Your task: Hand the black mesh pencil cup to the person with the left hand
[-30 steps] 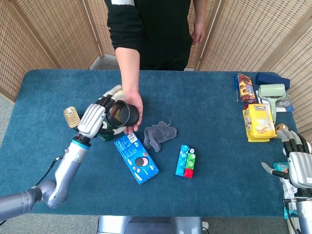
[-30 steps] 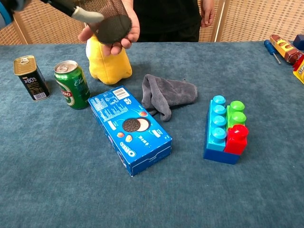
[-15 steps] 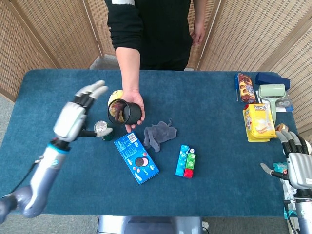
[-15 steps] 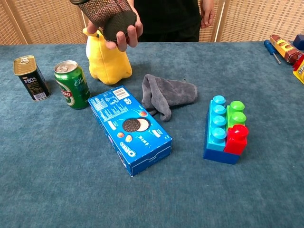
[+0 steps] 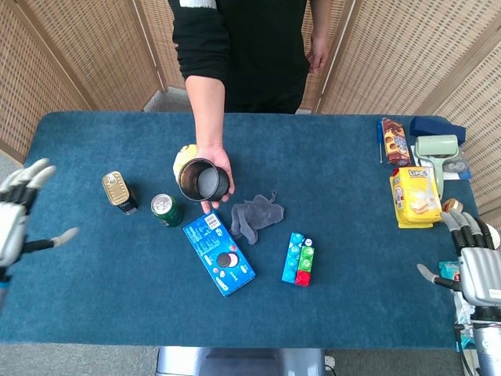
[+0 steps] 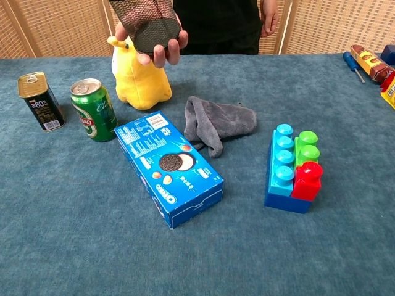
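Note:
The black mesh pencil cup point(image 5: 202, 179) rests in the person's hand point(image 5: 218, 168) above the middle of the table, its mouth facing up; in the chest view the cup point(image 6: 148, 23) is held above a yellow plush toy point(image 6: 141, 79). My left hand point(image 5: 17, 215) hangs open at the far left edge of the head view, fingers spread, well away from the cup. My right hand point(image 5: 476, 262) sits open at the lower right corner, holding nothing. Neither hand appears in the chest view.
Near the cup are a green can point(image 5: 166, 210), a small tin point(image 5: 117, 192), a blue cookie box point(image 5: 219, 252), a grey cloth point(image 5: 256, 215) and a toy brick block point(image 5: 299, 258). Snack packets point(image 5: 415, 193) and tools crowd the right edge.
My left hand has let go of the cup and swung back to the far left table edge. The person now holds the cup alone. My right hand has barely moved.

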Robot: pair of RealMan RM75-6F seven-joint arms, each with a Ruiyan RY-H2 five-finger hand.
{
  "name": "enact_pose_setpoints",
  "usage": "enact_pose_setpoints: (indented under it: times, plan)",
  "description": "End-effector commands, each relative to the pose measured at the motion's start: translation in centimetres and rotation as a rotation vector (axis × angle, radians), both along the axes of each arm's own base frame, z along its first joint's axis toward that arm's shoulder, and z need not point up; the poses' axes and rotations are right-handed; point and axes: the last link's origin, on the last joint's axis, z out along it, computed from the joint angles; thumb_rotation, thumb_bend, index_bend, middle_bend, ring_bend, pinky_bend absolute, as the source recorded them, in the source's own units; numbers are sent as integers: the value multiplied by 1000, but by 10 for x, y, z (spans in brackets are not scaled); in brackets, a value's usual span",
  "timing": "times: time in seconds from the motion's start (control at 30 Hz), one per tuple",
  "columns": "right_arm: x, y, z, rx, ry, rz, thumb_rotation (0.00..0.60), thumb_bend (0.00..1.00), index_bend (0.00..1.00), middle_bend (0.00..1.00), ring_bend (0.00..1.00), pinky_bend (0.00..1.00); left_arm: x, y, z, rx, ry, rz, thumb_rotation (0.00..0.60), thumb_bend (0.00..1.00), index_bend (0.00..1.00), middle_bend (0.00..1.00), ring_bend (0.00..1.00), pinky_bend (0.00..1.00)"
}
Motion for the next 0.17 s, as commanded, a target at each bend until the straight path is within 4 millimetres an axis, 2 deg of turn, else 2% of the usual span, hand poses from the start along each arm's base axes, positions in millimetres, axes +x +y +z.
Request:
enact_pose_setpoints:
  times: [0.03,0.17]
  plan:
    - [1,1,-1,-1,7,1,491,0,44,0,42,37,-40,-29,4,24,5,120,550,73,0,0,0,59]
    - [2,1,-4,0,19,5,487,0,44,0,41,37,-62,-53,-1,21,10,204,599,73,0,0,0,50]
